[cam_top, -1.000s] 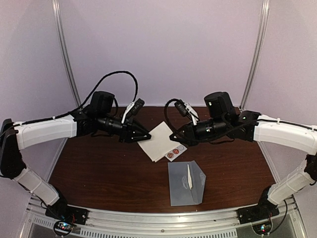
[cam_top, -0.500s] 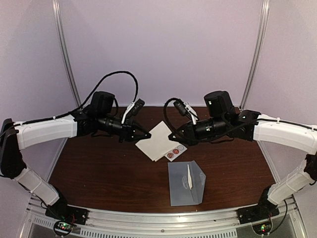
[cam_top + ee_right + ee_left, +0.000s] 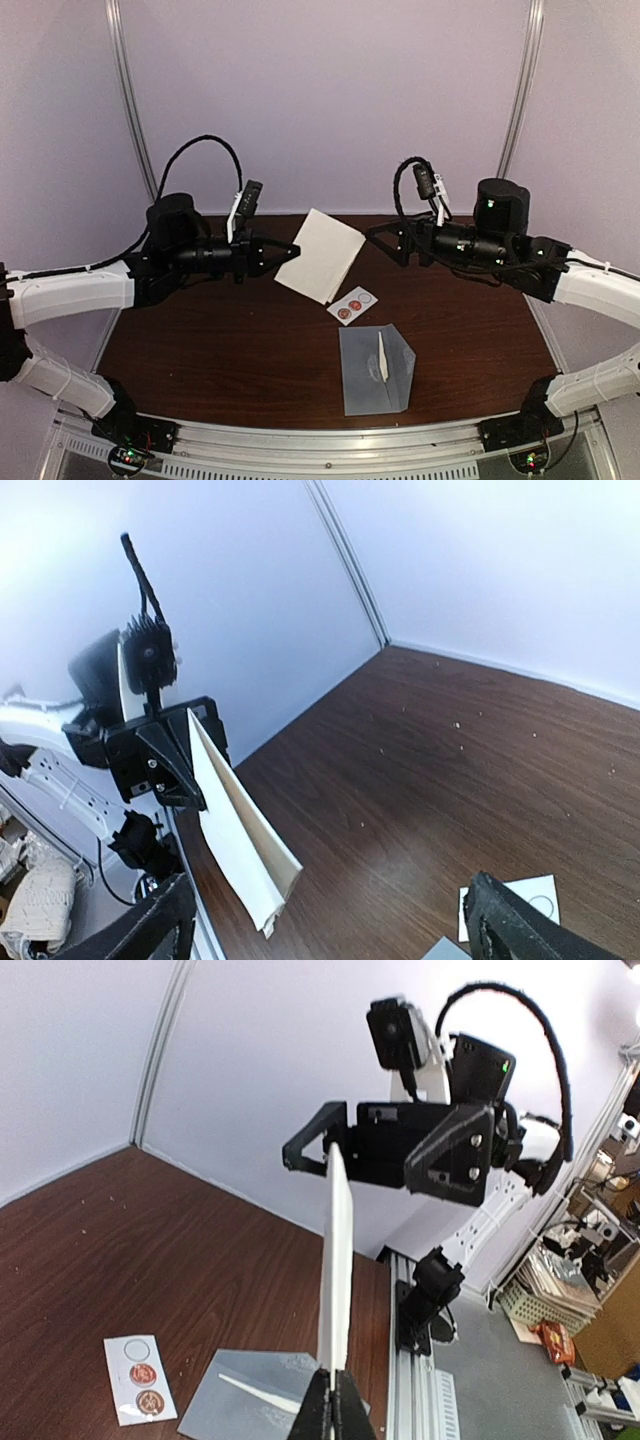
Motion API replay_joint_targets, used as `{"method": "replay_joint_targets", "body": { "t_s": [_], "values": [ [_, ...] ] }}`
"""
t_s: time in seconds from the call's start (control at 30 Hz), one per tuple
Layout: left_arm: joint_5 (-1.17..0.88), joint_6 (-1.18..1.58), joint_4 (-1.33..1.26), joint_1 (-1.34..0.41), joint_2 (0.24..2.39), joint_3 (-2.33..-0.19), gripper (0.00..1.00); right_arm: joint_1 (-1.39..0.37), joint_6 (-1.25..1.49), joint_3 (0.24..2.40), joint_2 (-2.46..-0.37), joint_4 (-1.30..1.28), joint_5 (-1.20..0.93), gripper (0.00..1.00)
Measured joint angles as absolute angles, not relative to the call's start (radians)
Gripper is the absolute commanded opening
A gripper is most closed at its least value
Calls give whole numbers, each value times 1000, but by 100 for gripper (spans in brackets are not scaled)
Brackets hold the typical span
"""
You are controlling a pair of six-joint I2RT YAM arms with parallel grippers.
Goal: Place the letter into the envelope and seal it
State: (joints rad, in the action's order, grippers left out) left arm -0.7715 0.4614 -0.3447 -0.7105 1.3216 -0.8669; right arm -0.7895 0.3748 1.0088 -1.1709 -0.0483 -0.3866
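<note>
Up behind the envelope [image 3: 370,385], the left gripper [image 3: 290,251] pinches the letter [image 3: 322,255] in its jaws, seemingly for insertion, while the right gripper [image 3: 388,243] has jaws wide, empty.

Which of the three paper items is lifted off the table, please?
The white folded letter, pinched at one edge by the left gripper and held in the air. The grey-blue envelope and the small sticker card both lie flat on the table.
</note>
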Motion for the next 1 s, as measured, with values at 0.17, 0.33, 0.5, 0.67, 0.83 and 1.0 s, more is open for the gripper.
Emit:
{"method": "replay_joint_targets", "body": {
  "t_s": [0.17,0.33,0.5,0.67,0.83,1.0],
  "values": [
    [-551,608,-569,-810,1283,-816,0,-789,461,863,-1082,166,-354,91],
    [-389,724,-771,-891,1298,-777,0,-799,552,809,-1097,293,-356,87],
    [-320,807,-921,-926,1363,-759,0,-832,605,808,-1136,425,-413,86],
    [-298,841,-970,-940,1393,-759,0,-842,640,807,-1161,498,-453,74],
    [-286,847,-979,-943,1393,-759,0,-847,667,806,-1173,549,-475,66],
    [-286,847,-979,-943,1393,-759,0,-849,690,806,-1202,590,-494,53]
  ]
}}
